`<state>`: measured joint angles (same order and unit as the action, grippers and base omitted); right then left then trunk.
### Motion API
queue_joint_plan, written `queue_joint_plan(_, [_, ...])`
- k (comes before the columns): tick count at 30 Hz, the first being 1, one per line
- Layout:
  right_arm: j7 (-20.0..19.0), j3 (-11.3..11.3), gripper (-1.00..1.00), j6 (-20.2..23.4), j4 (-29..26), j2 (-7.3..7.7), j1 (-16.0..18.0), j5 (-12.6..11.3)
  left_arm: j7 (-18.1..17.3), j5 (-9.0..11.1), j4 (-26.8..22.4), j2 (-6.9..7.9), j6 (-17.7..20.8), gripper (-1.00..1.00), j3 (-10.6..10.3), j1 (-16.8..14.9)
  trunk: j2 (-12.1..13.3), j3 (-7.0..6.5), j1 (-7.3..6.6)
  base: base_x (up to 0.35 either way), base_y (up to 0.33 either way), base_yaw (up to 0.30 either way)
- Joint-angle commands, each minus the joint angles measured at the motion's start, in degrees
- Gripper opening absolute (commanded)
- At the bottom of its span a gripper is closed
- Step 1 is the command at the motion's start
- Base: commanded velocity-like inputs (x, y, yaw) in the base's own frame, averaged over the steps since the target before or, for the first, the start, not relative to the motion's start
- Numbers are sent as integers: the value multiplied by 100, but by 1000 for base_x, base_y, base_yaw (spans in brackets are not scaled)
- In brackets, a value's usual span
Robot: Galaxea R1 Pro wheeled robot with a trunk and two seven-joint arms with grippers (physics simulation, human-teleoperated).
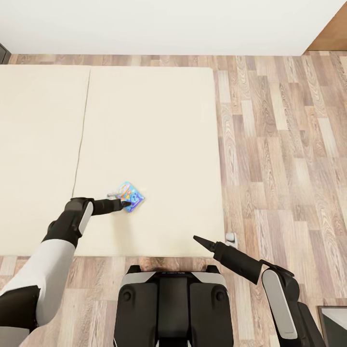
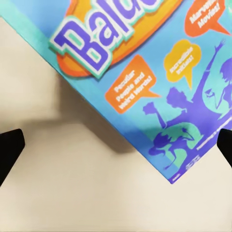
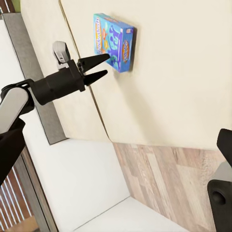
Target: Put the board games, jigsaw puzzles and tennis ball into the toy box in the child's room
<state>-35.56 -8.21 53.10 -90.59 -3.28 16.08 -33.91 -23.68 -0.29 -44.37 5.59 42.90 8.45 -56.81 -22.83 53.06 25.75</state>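
Observation:
A small blue board game (image 1: 130, 194) lies flat on the beige mattress of the bed (image 1: 154, 125), near its front edge. My left gripper (image 1: 126, 204) reaches over the mattress and is open, its fingertips at the box's near corner. In the left wrist view the printed blue lid (image 2: 145, 72) lies close ahead, one corner between the two dark fingers (image 2: 9, 150). The right wrist view shows the left gripper (image 3: 107, 64) open just short of the blue box (image 3: 113, 41). My right gripper (image 1: 198, 239) hovers open by the bed's front right corner, holding nothing.
Wood-plank floor (image 1: 284, 159) runs along the right of the bed and in front of it. A white wall (image 1: 159, 24) closes the far side. The small grey camera on my right gripper shows at the bed's front right corner. My base (image 1: 173, 308) stands at the bed's front edge.

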Motion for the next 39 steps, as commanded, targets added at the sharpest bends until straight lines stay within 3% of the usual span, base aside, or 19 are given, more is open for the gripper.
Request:
queue_joint_plan(1, [-30,-14,100,33,-2,-6,2,16,-25,-5,-5,-2,52,100,17,-3,-9,6,3,0,0,0])
queue_joint_plan(29, [-30,-14,100,25,-2,-6,0,16,48,18,25,-86,61,100,31,-457,-9,6,3,0,0,0])
queue_joint_plan(39, [-30,-14,100,25,-2,-6,-7,16,55,-5,25,-451,43,100,18,-470,-9,6,3,0,0,0])
